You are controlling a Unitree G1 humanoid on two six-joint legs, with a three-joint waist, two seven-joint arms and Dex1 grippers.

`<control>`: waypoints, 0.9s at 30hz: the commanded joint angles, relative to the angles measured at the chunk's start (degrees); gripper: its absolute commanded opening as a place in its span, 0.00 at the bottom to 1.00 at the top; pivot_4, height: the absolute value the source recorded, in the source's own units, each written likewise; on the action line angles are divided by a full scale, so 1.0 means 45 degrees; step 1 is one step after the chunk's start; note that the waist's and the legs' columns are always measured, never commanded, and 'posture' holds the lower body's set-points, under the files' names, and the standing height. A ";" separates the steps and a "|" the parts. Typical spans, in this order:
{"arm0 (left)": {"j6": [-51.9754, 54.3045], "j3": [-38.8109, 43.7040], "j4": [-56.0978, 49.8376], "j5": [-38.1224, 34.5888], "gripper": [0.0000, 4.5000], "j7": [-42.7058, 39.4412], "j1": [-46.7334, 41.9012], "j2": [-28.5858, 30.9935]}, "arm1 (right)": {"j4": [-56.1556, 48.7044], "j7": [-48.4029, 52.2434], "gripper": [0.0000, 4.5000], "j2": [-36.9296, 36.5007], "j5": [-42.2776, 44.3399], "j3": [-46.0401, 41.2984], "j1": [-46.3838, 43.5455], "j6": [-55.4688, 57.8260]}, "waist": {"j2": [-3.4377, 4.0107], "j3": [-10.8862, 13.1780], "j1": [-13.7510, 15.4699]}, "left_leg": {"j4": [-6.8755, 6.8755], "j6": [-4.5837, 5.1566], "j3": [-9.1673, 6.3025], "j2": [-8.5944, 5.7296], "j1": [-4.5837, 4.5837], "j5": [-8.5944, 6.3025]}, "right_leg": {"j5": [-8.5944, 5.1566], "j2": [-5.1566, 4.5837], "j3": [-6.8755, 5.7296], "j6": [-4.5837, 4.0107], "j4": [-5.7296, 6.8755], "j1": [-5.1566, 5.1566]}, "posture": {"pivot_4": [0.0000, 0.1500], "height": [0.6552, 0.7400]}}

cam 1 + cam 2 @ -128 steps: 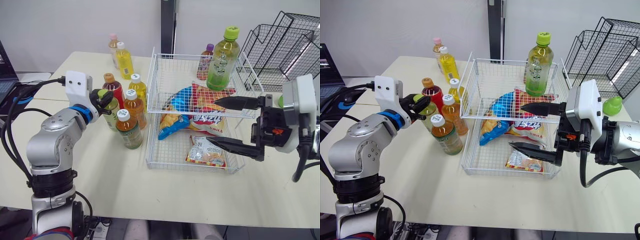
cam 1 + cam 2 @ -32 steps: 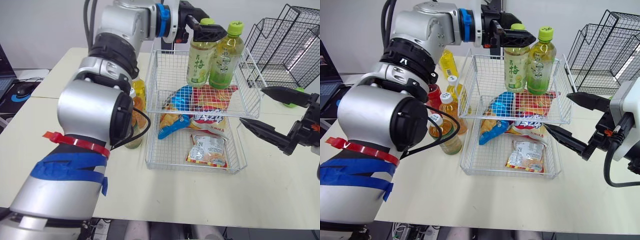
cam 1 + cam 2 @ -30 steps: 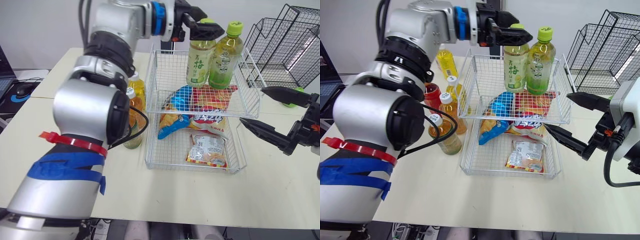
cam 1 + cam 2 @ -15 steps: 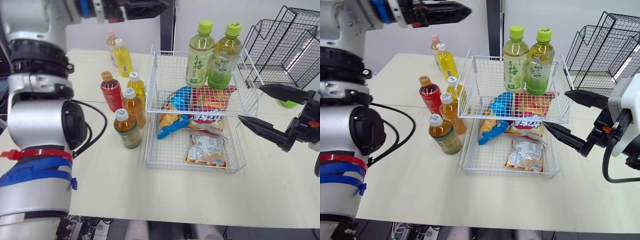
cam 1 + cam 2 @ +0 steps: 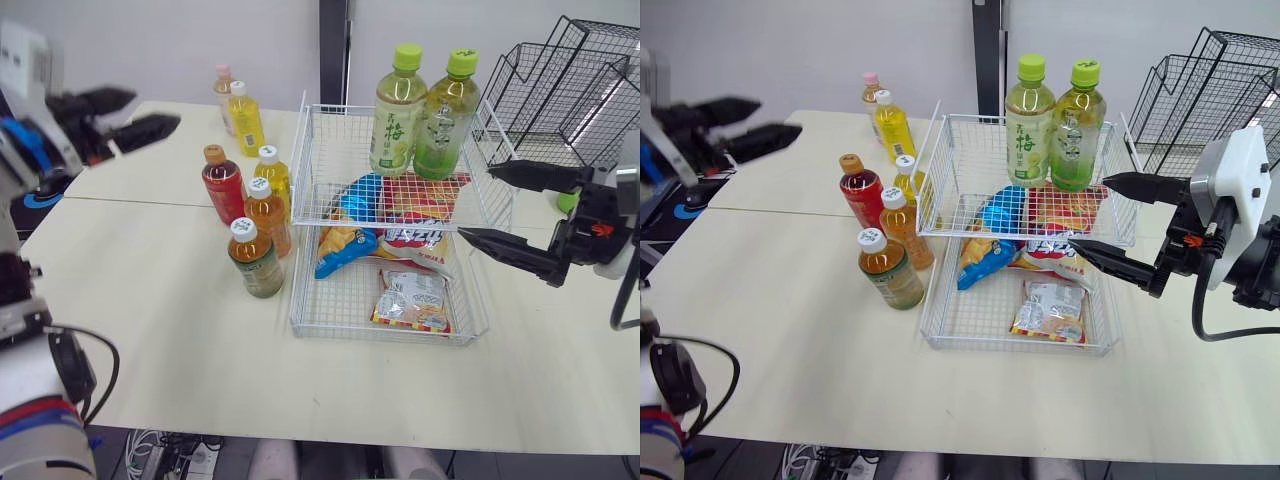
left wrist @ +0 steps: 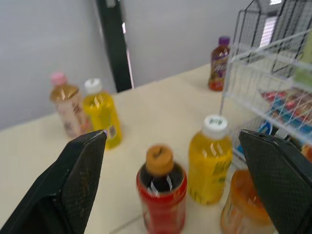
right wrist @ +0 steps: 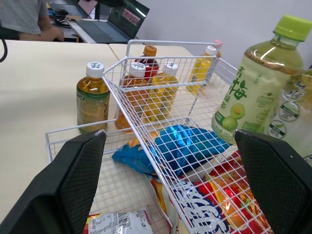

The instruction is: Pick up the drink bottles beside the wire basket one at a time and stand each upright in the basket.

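A white two-tier wire basket (image 5: 380, 333) stands mid-table. Two green-capped bottles (image 5: 392, 110) (image 5: 447, 112) stand upright side by side at the back of its upper tier. Left of the basket stand a red bottle (image 5: 222, 183), a yellow one (image 5: 275, 173), an orange one (image 5: 268, 215) and a brown tea bottle (image 5: 256, 260). Farther back are a yellow bottle (image 5: 246, 117) and a pink-capped one (image 5: 224, 92). My left gripper (image 5: 140, 112) hangs open and empty at the far left, well off the bottles. My right gripper (image 5: 478, 203) is open and empty by the basket's right side.
Snack bags (image 5: 415, 225) lie in the basket, with one more packet (image 5: 415, 300) on the lower tier. Black wire racks (image 5: 570, 90) stand at the back right. A purple-capped bottle (image 6: 217, 63) stands behind the basket. A laptop (image 7: 122, 14) and a seated person lie beyond the table.
My left arm has swung away from above the basket to the far left, open and empty. The second green-capped bottle stays upright in the basket. My right gripper shifted slightly toward the basket.
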 commanded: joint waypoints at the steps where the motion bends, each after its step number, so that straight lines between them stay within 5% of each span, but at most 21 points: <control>1: -0.0534 0.0926 -0.1191 -0.0573 1.00 0.0760 0.1039 -0.0212 | -0.0397 -0.0013 1.00 0.0150 0.0103 0.0076 -0.0400 -0.0182 | -0.0004 -0.0001 0.0083 | -0.0001 0.0000 -0.0002 0.0002 -0.0004 0.0000 | 0.0000 -0.0002 -0.0003 0.0000 -0.0005 -0.0001 | 1.00 0.94; 12: -0.0430 0.0208 -0.2259 -0.1158 1.00 0.3234 0.1728 -0.2009 | -0.2656 -0.1618 1.00 0.0642 0.1567 -0.1277 0.1394 0.0296 | -0.0014 -0.0008 0.0152 | -0.0001 0.0002 -0.0031 -0.0008 -0.0013 0.0000 | 0.0000 -0.0028 -0.0040 0.0001 -0.0014 0.0020 | 1.00 0.94; 27: -0.2135 -0.1678 0.1355 0.0546 1.00 0.7207 -0.1645 -0.4144 | -0.2807 -0.2655 1.00 0.0620 0.2119 -0.0652 0.1128 0.0107 | -0.0018 -0.0010 0.0083 | 0.0001 0.0003 -0.0025 -0.0023 -0.0007 0.0002 | 0.0002 0.0000 -0.0029 0.0005 -0.0018 0.0024 | 1.00 0.94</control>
